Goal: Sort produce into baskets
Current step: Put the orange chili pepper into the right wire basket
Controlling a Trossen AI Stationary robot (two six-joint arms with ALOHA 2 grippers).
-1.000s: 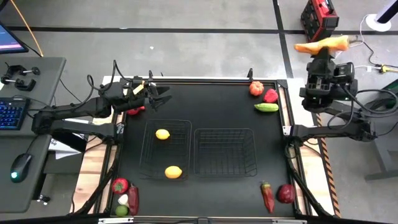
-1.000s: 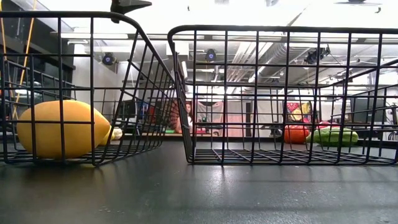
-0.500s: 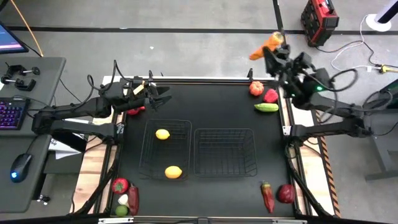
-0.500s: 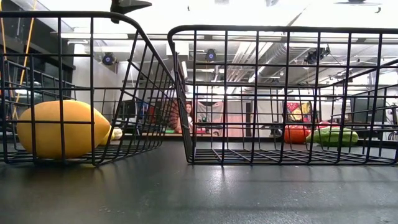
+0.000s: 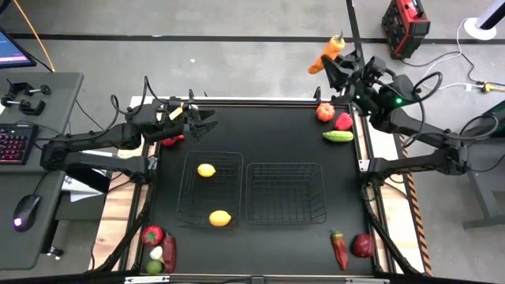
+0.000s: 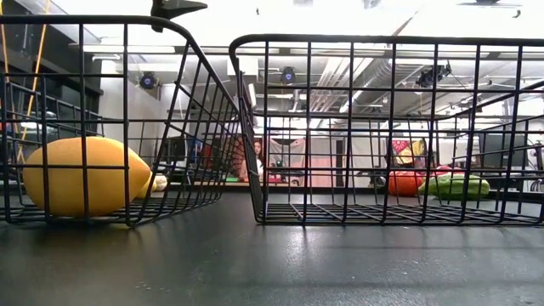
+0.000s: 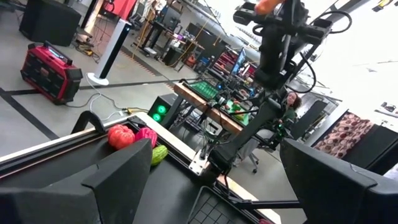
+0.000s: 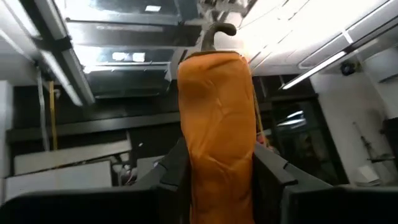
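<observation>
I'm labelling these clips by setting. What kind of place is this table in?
Most likely a robotics lab or workshop, not a kitchen. A keyboard and mouse sit on a desk beside the table, cables trail over a bare concrete floor, and more equipment benches fill the open room behind.

Right basket (image 5: 286, 192) lies open, nothing above it
</observation>
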